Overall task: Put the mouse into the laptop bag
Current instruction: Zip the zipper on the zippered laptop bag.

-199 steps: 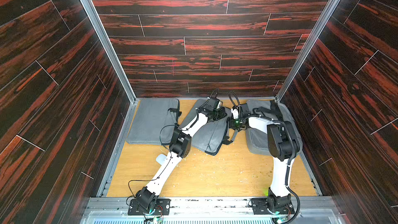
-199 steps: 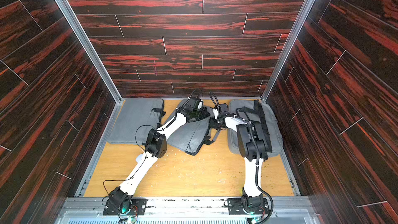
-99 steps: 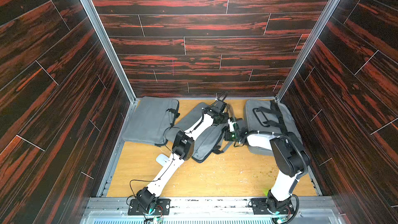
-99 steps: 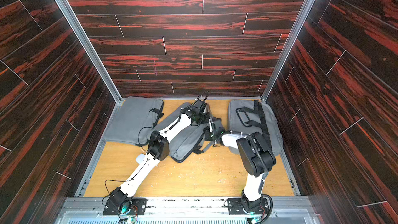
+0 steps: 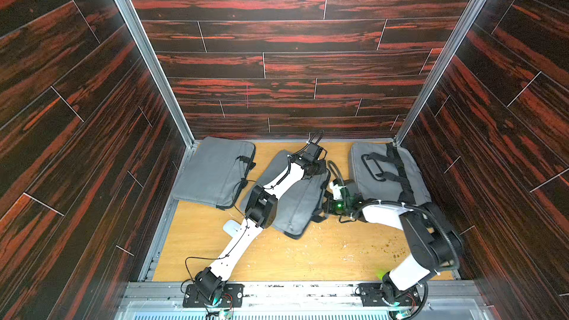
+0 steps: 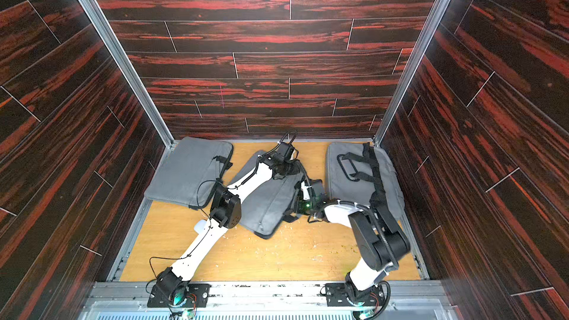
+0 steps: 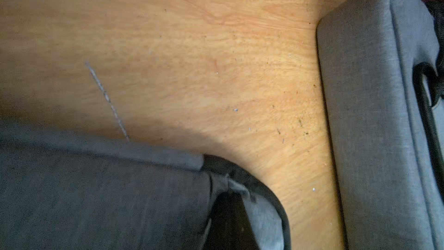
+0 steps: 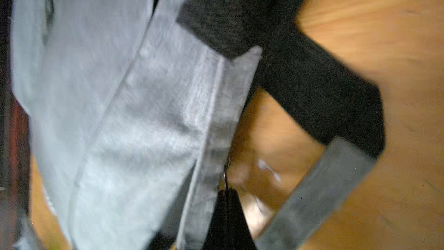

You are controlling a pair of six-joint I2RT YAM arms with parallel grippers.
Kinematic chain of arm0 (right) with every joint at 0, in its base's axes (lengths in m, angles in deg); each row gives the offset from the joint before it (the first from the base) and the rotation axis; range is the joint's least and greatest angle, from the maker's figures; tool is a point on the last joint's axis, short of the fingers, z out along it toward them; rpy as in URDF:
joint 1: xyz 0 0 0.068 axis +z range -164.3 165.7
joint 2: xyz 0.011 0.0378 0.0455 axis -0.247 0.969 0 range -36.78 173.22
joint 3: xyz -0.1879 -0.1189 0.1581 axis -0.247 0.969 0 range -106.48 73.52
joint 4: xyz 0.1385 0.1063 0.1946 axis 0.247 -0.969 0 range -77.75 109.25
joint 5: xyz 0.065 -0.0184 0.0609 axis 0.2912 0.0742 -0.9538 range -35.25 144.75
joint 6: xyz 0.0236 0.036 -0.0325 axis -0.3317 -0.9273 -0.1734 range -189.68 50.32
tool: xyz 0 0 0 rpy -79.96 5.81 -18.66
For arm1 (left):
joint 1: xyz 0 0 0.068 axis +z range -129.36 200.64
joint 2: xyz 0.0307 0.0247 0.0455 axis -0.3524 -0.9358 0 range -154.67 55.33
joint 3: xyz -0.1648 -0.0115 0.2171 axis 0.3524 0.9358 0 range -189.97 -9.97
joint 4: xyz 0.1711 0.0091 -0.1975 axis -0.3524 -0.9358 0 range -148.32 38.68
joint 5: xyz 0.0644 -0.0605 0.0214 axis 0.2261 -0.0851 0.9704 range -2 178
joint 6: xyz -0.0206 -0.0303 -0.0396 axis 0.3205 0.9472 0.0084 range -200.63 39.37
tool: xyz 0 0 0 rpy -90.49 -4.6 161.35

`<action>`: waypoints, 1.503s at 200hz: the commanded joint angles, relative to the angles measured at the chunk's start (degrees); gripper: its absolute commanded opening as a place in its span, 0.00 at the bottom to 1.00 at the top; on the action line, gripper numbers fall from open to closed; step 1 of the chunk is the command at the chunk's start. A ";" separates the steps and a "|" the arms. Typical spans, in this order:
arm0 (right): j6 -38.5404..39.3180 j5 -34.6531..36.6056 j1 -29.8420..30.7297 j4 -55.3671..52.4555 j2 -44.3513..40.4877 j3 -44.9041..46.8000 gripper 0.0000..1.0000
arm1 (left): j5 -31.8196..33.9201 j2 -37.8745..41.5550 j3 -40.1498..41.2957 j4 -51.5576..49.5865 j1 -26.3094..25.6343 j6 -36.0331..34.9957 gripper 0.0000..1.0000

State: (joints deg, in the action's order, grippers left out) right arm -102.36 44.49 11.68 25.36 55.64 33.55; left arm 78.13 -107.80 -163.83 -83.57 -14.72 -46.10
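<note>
Bag-opening step: L gripper [image 5: 318,171] and R gripper [image 8: 227,196] both clenched on laptop bag [image 5: 295,207], apparently. Next: unzip, then fetch mouse [image 5: 231,227] behind L's elbow.

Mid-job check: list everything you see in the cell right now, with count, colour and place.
Grey fabric laptop bags: three, grey with black handles; left bag at the back left, middle bag in the centre, right bag at the back right.
Flat white computer mouse: one, white, on the board in front of the left bag.
Wooden table board: one, tan, under everything.
Small specks: many, white and brown, scattered over the board's front.
Wood-pattern wall panels: three sides, dark red-black.
Robot arms: two, white and black; left arm, right arm.
Left gripper: one, black, shut, at the middle bag's far end.
Right gripper: one, black, shut, at the middle bag's handle edge.
</note>
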 commanded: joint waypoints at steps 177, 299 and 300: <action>1.43 0.63 -1.97 -9.35 -9.97 7.49 0.00 | 7.00 40.21 40.81 -3.04 3.07 -3.91 0.05; 7.80 0.68 -7.58 -12.58 -10.45 7.01 0.00 | 5.74 27.45 44.64 -2.78 -8.52 0.45 0.00; 7.76 0.77 -7.59 -12.64 -10.61 7.09 0.00 | 5.70 27.31 44.67 -2.80 -8.47 0.45 0.00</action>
State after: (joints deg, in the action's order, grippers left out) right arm -95.09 43.28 5.47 15.41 46.81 38.56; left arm 81.63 -78.40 -116.62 -82.83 -25.45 -46.10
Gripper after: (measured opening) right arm 0.047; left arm 0.068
